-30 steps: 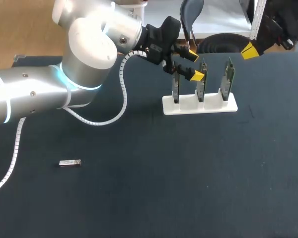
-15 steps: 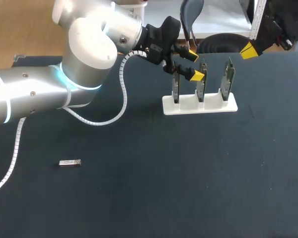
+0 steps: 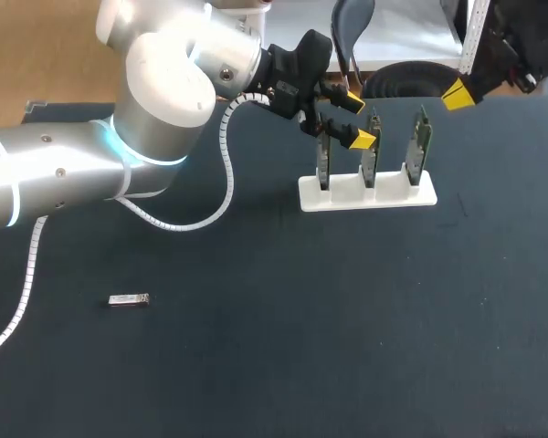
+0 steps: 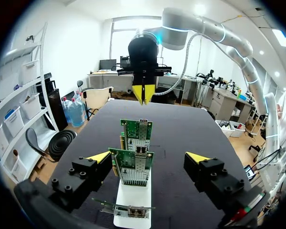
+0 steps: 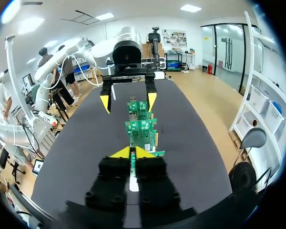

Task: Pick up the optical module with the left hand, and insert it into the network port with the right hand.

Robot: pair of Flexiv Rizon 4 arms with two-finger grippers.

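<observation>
You had the left gripper [image 3: 357,120] up by the white stand [image 3: 384,195]. Its jaws were wide apart to either side of the nearest of the three upright cards [image 4: 132,168], and as far as I could tell they touched nothing. The module [image 3: 128,299] lay flat on the left part of the table [image 3: 301,347], well apart from that gripper and from the stand. The right gripper [image 5: 132,152] hung past the far end of the stand, its yellow tips together on nothing. The pick had not begun, then. To do it well, you needed to lift the left gripper clear of the cards before swinging it away, so that no finger caught a board. Over the module, the wrist wanted turning so the fingers closed across the narrow sides. Then it called for a straight descent, stopping as the tips met the cloth, because the piece is small and low and could skid. A grip toward one end looked best, leaving the other end free for the right gripper, whose jaws had to be parted before any handover.
</observation>
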